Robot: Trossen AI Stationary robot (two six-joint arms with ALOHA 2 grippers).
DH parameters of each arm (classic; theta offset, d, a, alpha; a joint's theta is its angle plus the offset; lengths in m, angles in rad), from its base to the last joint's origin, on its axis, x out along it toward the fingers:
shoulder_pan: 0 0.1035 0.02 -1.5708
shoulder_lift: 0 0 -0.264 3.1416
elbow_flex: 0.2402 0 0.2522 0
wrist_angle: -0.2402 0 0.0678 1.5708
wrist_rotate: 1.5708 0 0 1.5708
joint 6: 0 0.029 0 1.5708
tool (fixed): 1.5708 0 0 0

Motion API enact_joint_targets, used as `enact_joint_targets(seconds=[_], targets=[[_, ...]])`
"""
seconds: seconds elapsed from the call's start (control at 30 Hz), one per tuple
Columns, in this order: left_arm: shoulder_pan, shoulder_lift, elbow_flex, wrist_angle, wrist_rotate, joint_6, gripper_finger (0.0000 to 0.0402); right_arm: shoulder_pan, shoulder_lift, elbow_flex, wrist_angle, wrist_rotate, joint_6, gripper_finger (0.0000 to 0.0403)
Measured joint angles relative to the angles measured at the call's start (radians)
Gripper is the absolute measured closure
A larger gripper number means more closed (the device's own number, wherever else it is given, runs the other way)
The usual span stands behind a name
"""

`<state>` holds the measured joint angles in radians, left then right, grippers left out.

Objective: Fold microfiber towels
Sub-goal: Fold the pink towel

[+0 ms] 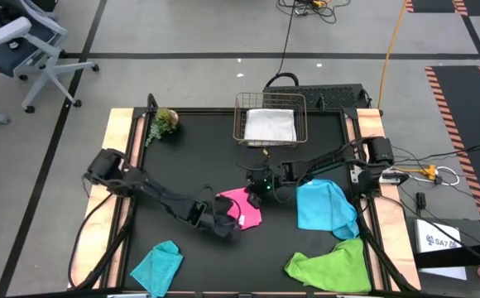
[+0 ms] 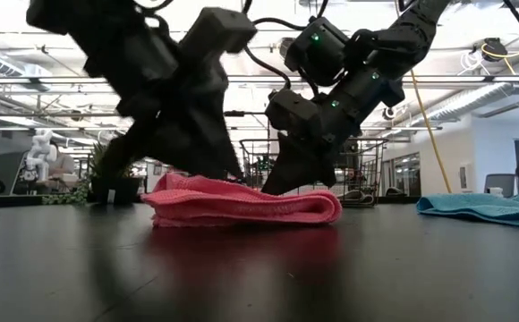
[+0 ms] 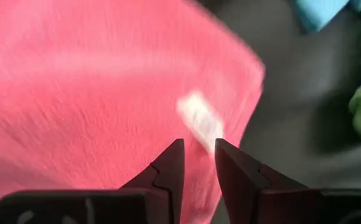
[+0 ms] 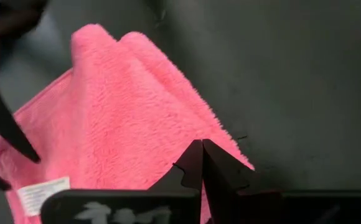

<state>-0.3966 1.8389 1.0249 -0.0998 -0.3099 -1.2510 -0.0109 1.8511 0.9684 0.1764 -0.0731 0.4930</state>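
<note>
The wire basket [image 1: 271,124] at the far edge has one white towel [image 1: 270,126] in it. Four more lie on the table [image 1: 199,157]: pink towel [image 1: 244,207] mid-table, blue [image 1: 323,205], green [image 1: 333,266], teal [image 1: 159,265] by the near edge. Left gripper [image 1: 228,228] is slightly spread over the pink, right gripper [image 1: 261,187] pressed together at its edge.

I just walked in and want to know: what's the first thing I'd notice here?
The hot pink towel in the middle of the black table, folded over, with both grippers down at it: the left gripper slightly open over it, the right gripper shut at its edge. Next, the blue towel and green towel lying rumpled on the right, and a white towel in the wire basket at the back.
</note>
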Motion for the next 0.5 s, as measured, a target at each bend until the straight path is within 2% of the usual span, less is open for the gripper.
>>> enact_joint_targets(seconds=[0.2,0.37,0.5], targets=[[-0.021,0.044,0.012,-0.023,0.089,-0.064,0.0312,-0.001,0.0,0.0,-0.009,-0.003,-0.034,0.0403],[-0.052,0.042,0.014,-0.029,0.187,-0.115,0.0312,-0.001,0.0,-0.003,-0.03,0.039,-0.059,0.0403],[-0.085,0.04,0.015,-0.044,0.214,-0.152,0.0312,-0.007,0.0,-0.034,-0.033,0.046,-0.072,0.0403]])
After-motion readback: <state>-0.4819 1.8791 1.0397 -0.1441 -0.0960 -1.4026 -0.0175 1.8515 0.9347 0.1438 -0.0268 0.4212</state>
